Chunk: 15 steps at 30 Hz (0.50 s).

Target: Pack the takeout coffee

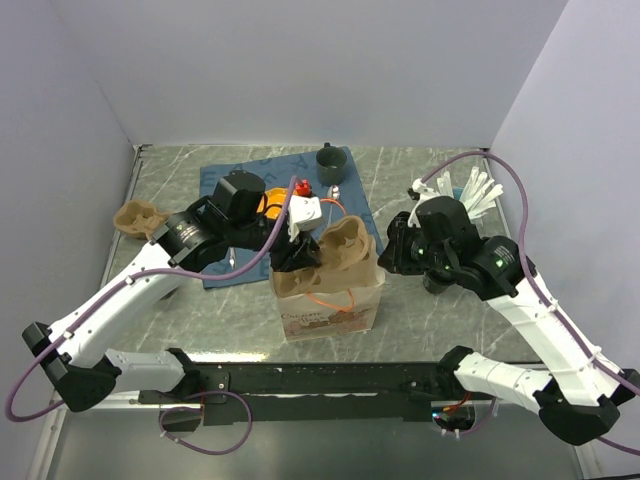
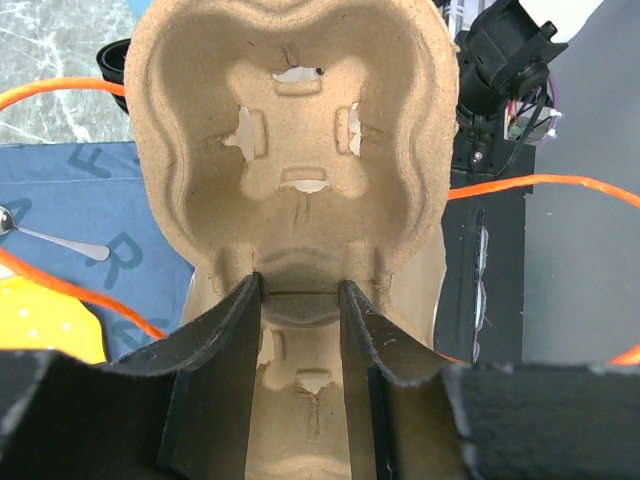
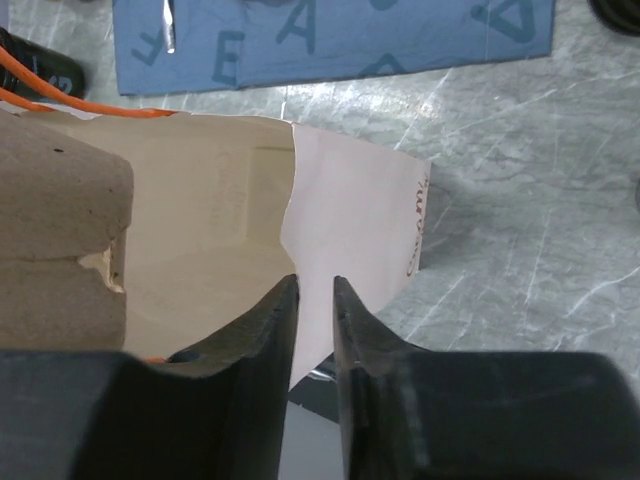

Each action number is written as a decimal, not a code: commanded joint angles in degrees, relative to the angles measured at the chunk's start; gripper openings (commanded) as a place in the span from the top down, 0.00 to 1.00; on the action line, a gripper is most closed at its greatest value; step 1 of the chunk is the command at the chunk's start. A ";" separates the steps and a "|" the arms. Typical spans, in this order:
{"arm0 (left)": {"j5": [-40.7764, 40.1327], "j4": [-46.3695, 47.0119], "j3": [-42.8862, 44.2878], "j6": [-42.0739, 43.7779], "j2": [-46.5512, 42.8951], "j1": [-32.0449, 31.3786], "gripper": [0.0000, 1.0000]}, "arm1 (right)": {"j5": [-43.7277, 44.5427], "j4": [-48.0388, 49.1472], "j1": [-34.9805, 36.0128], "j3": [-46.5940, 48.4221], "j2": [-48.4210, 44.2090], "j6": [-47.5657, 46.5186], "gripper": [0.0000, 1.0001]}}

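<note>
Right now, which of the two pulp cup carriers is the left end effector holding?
The carrier standing in the paper bag's mouth; the spare carrier lies untouched on the table, far left.

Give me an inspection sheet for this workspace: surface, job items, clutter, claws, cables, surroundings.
Surface: grey marbled table, partly covered by a blue cloth.
Job's things: paper bag upright, with orange handles; cup carrier tilted in its mouth; second carrier lying at far left.
Clutter: dark cup and spoon on the cloth; white utensils at far right.
Claws: left claw clamped on the cup carrier; right claw straddling the bag's rim, grip unconfirmed.
Cables: a purple cable loops along each arm.
Surroundings: plain pale walls on three sides.
</note>
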 commanded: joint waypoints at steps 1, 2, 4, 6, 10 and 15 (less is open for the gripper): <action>-0.25 2.12 -0.11 2.31 0.73 -0.43 0.76 | -1.79 2.58 0.19 0.67 0.20 1.32 0.64; -0.25 1.95 -0.11 2.57 0.91 -0.51 0.76 | -1.96 2.75 0.11 0.23 0.20 1.85 0.63; -0.52 1.86 -0.02 2.74 1.09 -0.51 0.76 | -2.32 2.84 0.19 -0.21 0.38 2.11 0.60; -0.87 1.51 0.07 3.01 1.35 -0.69 0.76 | -1.88 2.49 0.19 -0.30 0.73 2.20 0.63; -1.83 1.07 -0.28 3.36 1.61 -0.95 0.76 | -1.18 1.96 0.19 0.58 0.91 1.33 0.89; -3.24 0.98 -0.46 3.71 2.32 -2.01 0.77 | -0.38 1.52 0.19 2.25 1.61 0.01 1.00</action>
